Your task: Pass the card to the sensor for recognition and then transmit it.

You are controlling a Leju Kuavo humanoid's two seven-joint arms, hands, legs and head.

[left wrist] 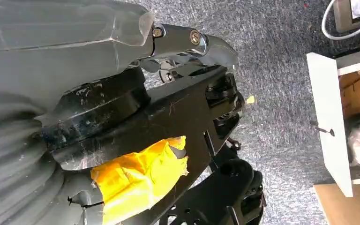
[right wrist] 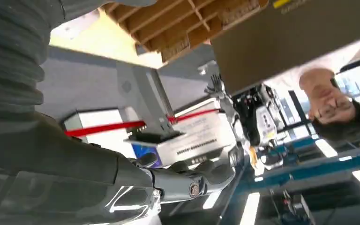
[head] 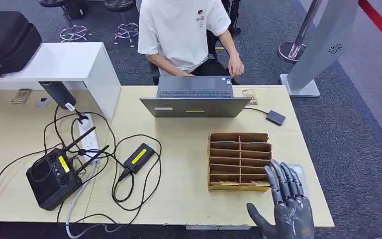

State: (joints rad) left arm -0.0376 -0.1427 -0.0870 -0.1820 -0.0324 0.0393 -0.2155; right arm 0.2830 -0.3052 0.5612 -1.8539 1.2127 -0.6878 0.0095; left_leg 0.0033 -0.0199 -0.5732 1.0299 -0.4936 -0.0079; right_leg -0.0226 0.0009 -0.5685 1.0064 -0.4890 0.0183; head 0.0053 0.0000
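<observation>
Trouble could come from the right hand point(head: 288, 199): its fingers, apart and holding nothing, reach over a grey pad point(head: 298, 172) just beside the wooden card rack point(head: 238, 160), and a clumsy reach could nudge the rack or miss the cards point(head: 229, 183) lying along its near edge, at six o'clock. The left hand point(left wrist: 187, 47) hangs over the carpet, but I cannot tell how open it is or whether it is still. No writing is legible from here.

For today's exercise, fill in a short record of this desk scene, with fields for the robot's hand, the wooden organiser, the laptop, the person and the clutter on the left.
Right hand: right hand raised at the table's near edge, fingers spread, holding nothing.
Organiser: wooden organiser just beyond the fingers, divided into slots.
Laptop: laptop open at the far edge.
Person: person seated behind the laptop.
Left clutter: black router, power strip and tangled cables.
</observation>
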